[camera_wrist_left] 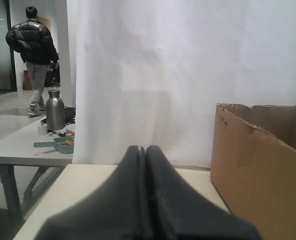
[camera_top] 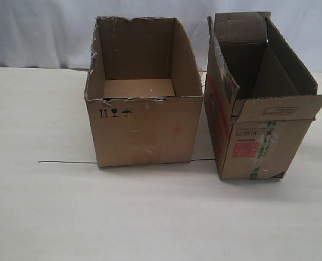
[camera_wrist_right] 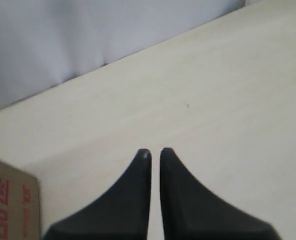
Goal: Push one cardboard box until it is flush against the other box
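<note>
From the outside camera, two brown boxes stand on a pale table [camera_top: 150,217], both open at the top. The cardboard box [camera_top: 259,147] is on the right. It is thin and long, with flaps sticking up and one near flap folded out. It has a red label [camera_top: 245,148] and a strip of green-printed tape [camera_top: 265,138] on its near side. The other box [camera_top: 147,130] is on the left of it. It is wider, with a torn, ragged rim and small black marks [camera_top: 115,113] near its top left corner. The boxes are near each other but do not touch, and bare table shows in the gap between them. A thin dark line [camera_top: 68,162] runs along the table to the wide box. A white curtain [camera_top: 41,32] hangs at the far side.

In the left wrist view, the left gripper [camera_wrist_left: 145,148] has its two black fingers pressed tight together. The other box [camera_wrist_left: 253,170] stands just beside it, with its torn rim showing. Far off, a person [camera_wrist_left: 35,50] in a black coat stands by another table with a metal bottle [camera_wrist_left: 54,110] on it.

In the right wrist view, the right gripper [camera_wrist_right: 155,152] looks closed too, with only a thin slit between its fingers. A corner of the cardboard box [camera_wrist_right: 10,205] with red print shows close by.
</note>
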You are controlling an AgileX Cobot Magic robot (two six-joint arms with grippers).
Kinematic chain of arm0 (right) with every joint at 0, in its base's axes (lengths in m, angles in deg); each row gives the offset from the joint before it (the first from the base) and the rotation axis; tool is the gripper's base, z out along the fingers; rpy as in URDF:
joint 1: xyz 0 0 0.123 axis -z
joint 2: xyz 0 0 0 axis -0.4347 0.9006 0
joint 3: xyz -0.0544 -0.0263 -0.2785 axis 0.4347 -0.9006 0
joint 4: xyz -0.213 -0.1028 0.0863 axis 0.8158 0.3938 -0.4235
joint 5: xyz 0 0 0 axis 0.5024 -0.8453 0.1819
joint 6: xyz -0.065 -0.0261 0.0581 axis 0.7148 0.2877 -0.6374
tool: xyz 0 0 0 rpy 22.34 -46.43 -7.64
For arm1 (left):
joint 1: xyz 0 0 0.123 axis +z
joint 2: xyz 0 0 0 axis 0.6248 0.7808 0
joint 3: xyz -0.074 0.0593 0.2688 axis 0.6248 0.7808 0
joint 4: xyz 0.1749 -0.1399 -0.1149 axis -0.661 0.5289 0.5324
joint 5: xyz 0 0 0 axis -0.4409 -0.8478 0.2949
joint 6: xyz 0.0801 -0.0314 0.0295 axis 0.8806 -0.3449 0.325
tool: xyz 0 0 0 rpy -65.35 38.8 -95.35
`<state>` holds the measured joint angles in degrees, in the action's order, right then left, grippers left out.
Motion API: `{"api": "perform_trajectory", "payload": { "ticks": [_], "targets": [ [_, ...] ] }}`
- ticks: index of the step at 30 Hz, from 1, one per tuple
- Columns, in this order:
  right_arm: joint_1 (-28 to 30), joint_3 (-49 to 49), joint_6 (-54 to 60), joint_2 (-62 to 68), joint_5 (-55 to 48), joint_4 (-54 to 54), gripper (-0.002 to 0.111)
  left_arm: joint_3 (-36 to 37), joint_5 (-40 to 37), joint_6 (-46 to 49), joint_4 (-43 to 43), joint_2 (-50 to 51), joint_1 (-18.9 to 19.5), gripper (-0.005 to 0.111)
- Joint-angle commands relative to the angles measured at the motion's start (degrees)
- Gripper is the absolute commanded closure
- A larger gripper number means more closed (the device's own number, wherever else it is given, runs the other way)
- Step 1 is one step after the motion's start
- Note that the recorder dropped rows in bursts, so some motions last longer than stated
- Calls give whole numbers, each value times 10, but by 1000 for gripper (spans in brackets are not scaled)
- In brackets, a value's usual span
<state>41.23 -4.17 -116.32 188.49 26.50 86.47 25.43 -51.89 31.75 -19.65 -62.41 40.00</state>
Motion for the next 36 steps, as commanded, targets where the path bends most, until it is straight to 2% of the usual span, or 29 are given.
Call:
{"api": "perform_trajectory", "payload": {
  "ticks": [1,2,3,4,5,8,9,13,16,20,27,36],
  "targets": [
    [26,-31,377,-17,-11,-420,103,2,3,-1,-1,-2,-4,107],
    [27,-40,529,-20,-29,-544,103,2,3,-1,-1,-2,-4,107],
    [27,-45,781,-20,-83,-731,103,2,3,-1,-1,-2,-4,107],
    [32,-45,853,-18,-112,-791,103,2,3,-1,-1,-2,-4,107],
    [39,-45,973,-14,-159,-910,103,2,3,-1,-1,-2,-4,107],
    [40,-35,1117,-2,-238,-1081,103,2,3,-1,-1,-2,-4,107],
    [40,-19,1229,10,-302,-1191,103,2,3,-1,-1,-2,-4,107],
    [61,8,1455,25,-445,-1461,103,2,3,-1,-1,-2,-4,107],
    [72,14,1481,29,-469,-1515,103,2,3,-1,-1,-2,-4,107],
    [71,39,1484,99,-593,-1551,103,2,3,-1,-1,-2,-4,107],
    [63,41,1484,177,-705,-1632,103,2,3,-1,-1,-2,-4,107],
    [-15,86,1475,232,-720,-1677,103,2,3,-1,-2,-2,-4,107]
  ]
}}
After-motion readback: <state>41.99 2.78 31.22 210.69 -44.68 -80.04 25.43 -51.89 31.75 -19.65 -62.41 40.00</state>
